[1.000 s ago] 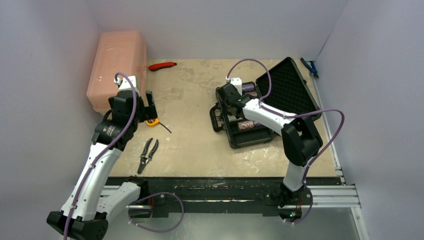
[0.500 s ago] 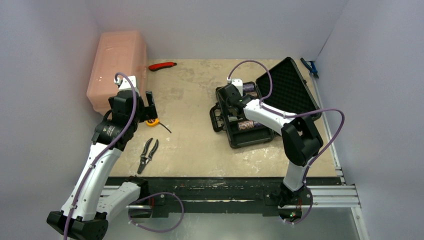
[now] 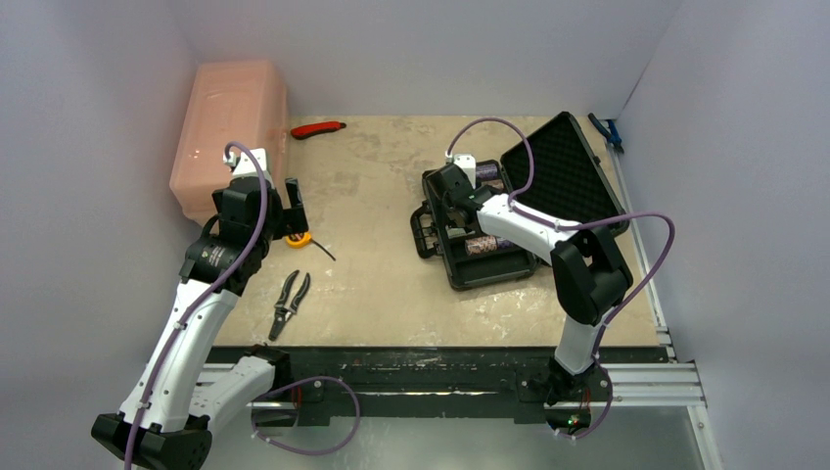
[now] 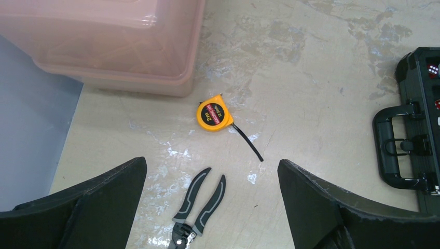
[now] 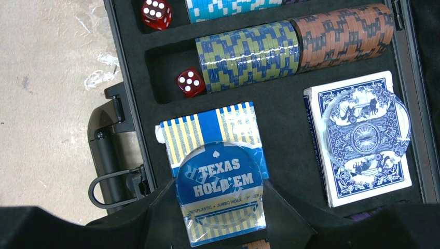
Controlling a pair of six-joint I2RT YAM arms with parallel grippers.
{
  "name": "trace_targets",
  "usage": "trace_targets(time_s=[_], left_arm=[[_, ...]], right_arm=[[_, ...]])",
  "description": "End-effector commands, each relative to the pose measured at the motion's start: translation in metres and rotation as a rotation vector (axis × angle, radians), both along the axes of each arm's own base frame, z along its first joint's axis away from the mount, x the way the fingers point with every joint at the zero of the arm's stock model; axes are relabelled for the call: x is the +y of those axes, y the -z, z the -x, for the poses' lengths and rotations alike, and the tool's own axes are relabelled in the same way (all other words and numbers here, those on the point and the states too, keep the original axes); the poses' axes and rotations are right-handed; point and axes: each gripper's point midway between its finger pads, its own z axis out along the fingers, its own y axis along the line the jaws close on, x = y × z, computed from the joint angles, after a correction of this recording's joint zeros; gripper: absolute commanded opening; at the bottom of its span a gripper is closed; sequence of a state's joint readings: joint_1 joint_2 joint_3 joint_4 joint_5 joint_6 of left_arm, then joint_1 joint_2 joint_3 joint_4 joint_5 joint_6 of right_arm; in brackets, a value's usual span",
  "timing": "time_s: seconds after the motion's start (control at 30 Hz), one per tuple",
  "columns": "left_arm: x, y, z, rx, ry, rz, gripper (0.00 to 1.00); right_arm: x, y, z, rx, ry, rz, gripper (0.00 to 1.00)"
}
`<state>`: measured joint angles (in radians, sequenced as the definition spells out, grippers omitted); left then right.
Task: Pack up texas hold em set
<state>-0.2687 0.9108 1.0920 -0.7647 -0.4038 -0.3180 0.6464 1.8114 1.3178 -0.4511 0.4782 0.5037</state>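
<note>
The black case lies open at the right of the table, its foam lid raised. My right gripper is low over its left part. In the right wrist view the gripper is shut on a clear round disc, held just over the wrapped Texas Hold'em deck. A second clear disc lies on the blue-backed deck. Two red dice sit beside the chip rows. My left gripper is open and empty, high above the table's left side.
Black-handled pliers and a yellow tape measure lie under my left gripper. The pink bin stands at the back left, with a red knife beside it. The case handle points left.
Almost nothing: my right gripper has shifted very slightly over the case with the disc. The left arm has not moved.
</note>
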Motion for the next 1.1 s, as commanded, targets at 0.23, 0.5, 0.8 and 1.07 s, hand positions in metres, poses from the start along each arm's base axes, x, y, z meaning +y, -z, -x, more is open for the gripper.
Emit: trace_targets(time_s=[0.23, 0.5, 0.8, 1.07], left_arm=[[-0.002, -0.006, -0.005, -0.029, 0.014, -0.005, 0.98], [-0.002, -0.004, -0.006, -0.024, 0.013, -0.008, 0.98], [-0.001, -0.001, -0.009, -0.009, 0.007, -0.020, 0.98], [0.000, 0.002, -0.012, 0.006, 0.002, -0.032, 0.98]], right_arm=[[-0.009, -0.003, -0.001, -0.014, 0.017, 0.001, 0.37], [-0.015, -0.018, -0.001, -0.043, 0.028, 0.007, 0.66], [-0.014, -0.041, -0.003, -0.080, 0.001, -0.002, 0.93], [-0.012, -0.074, -0.001, -0.126, -0.031, -0.033, 0.99]])
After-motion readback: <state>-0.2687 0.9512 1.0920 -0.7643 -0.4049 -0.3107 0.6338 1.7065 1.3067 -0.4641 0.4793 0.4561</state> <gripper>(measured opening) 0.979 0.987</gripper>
